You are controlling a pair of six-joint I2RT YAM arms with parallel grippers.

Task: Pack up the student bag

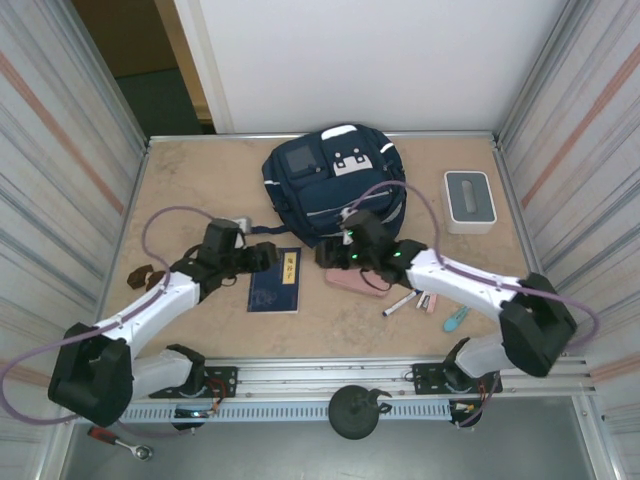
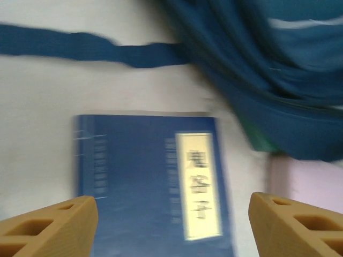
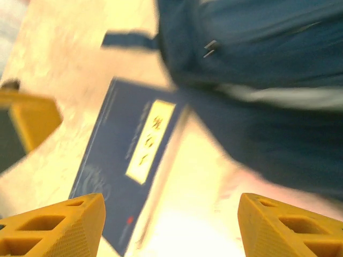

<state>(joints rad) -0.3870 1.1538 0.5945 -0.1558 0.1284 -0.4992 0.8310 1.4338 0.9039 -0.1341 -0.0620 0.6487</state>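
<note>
Evidently little is packed: the student bag [image 1: 335,185] sits back-centre, while the blue book [image 1: 275,280], pink case [image 1: 357,280] and pens [image 1: 400,303] lie outside. The left gripper [image 1: 265,256] and right gripper [image 1: 328,254] hover wide open, holding nothing.

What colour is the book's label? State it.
Pale yellow label on the dark blue book; best in the left wrist view.

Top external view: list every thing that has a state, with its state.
student bag, lying front-up, opening not discernible.
blue book, closed, lying flat.
left gripper, open, empty.
right gripper, open, empty.
white-grey box, apart from the bag, untouched.
</note>
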